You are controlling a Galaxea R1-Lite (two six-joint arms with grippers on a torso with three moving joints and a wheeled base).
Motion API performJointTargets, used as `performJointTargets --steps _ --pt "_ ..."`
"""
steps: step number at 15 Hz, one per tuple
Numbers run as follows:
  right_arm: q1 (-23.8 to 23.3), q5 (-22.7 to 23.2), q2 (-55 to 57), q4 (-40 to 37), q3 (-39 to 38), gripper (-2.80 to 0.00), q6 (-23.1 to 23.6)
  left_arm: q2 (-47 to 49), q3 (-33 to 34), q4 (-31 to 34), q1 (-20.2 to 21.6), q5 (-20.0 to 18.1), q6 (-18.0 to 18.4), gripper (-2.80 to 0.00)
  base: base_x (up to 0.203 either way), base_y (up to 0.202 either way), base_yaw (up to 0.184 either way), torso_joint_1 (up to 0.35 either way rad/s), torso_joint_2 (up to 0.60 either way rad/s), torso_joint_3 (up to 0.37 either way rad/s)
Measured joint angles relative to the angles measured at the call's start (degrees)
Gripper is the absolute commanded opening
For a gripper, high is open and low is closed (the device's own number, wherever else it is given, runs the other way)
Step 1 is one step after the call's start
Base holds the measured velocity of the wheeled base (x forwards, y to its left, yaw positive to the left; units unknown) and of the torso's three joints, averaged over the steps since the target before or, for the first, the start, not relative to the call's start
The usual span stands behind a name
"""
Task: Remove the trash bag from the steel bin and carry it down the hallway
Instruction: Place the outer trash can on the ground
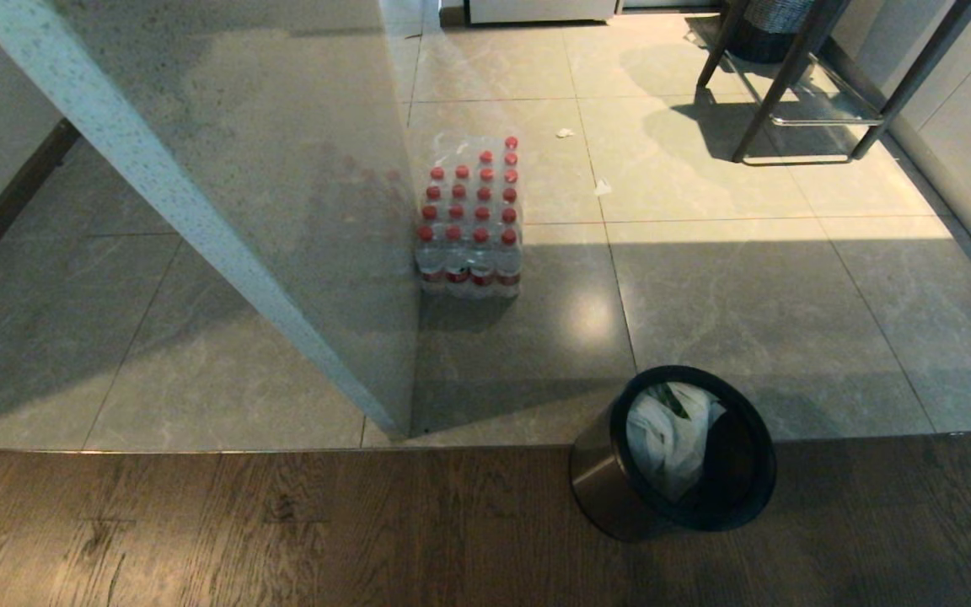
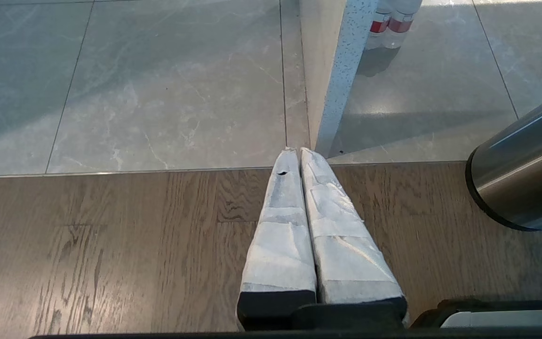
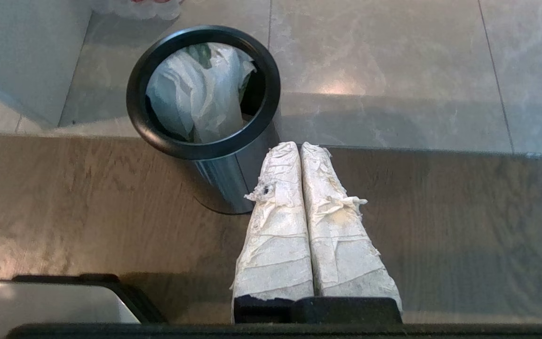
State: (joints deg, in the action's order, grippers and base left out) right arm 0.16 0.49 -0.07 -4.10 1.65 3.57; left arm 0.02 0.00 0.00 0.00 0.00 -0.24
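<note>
Wood flooring meets grey tile where the steel bin stands, trash bag inside: light, crinkly, best pinched at its top folds. Left gripper and right gripper hang clenched, empty.

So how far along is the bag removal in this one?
Nothing is done: the trash bag sits inside the steel bin. Nothing is in hand; the right gripper and left gripper are shut, empty, above the wood floor. Grasping, lifting and carrying remain.
</note>
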Motion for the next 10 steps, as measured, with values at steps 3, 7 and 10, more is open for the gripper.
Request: performJointTargets --steps 3,7,10 --pt "0.0 -0.1 0.0 -2.7 0.9 -2.80 1.0 0.0 0.0 0.0 0.0 0.0 0.0 -2.80 0.000 0.000 0.000 0.009 0.00 0.002" --pt "0.1 0.4 7.8 -5.7 12.2 -2.80 -2.6 0.0 0.0 0.0 0.0 0.0 0.0 -2.80 0.000 0.000 0.000 0.000 0.00 0.000" --pt "0.7 2.7 26.6 -12.3 27.4 -2.80 -7.7 0.0 0.0 0.0 0.0 0.0 0.0 -2.80 0.000 0.000 0.000 0.000 0.00 0.000"
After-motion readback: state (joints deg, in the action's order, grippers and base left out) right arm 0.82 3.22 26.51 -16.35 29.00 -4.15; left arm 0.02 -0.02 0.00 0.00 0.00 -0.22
